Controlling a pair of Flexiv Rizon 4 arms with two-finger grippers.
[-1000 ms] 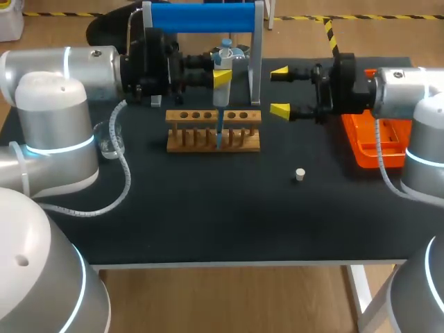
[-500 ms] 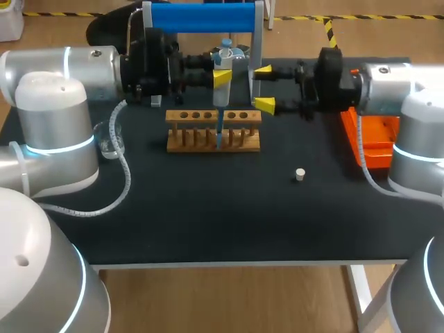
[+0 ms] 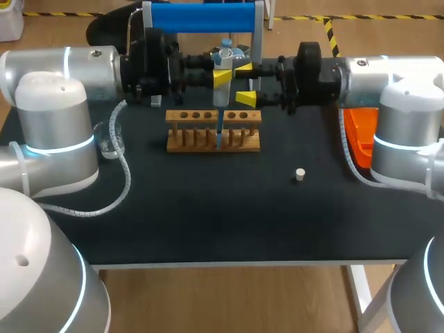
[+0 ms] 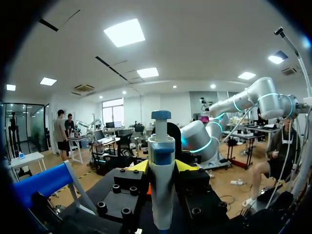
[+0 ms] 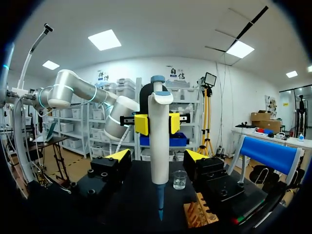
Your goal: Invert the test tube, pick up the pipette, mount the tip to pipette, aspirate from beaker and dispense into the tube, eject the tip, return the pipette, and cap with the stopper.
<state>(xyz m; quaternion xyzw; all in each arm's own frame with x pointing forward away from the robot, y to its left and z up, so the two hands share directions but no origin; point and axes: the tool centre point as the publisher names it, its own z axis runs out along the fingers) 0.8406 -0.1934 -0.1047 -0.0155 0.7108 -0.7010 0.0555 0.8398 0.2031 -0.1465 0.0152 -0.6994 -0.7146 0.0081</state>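
Note:
My left gripper (image 3: pixel 223 75) is shut on the white pipette (image 3: pixel 225 62), holding it upright over the wooden tube rack (image 3: pixel 214 132). The blue tip (image 3: pixel 219 132) hangs in the air, clear of the rack. In the left wrist view the pipette (image 4: pixel 161 180) stands between my left gripper's (image 4: pixel 162 168) fingers. My right gripper (image 3: pixel 244 83) is at the pipette's right side, open. In the right wrist view the pipette (image 5: pixel 159 141) stands between my right gripper's (image 5: pixel 157 156) fingers without touching them. The white stopper (image 3: pixel 300 174) lies on the mat. The glass beaker (image 3: pixel 109 139) stands at the left.
A blue-topped pipette stand (image 3: pixel 201 17) rises behind the rack. An orange tip box (image 3: pixel 361 135) sits at the right, partly hidden by my right arm. The black mat (image 3: pixel 208 201) is bare in front of the rack. The beaker (image 5: pixel 180 179) shows past the pipette.
My right arm has moved left from beside the orange box up to the pipette, and its fingers have narrowed. The left arm and the pipette have stayed still.

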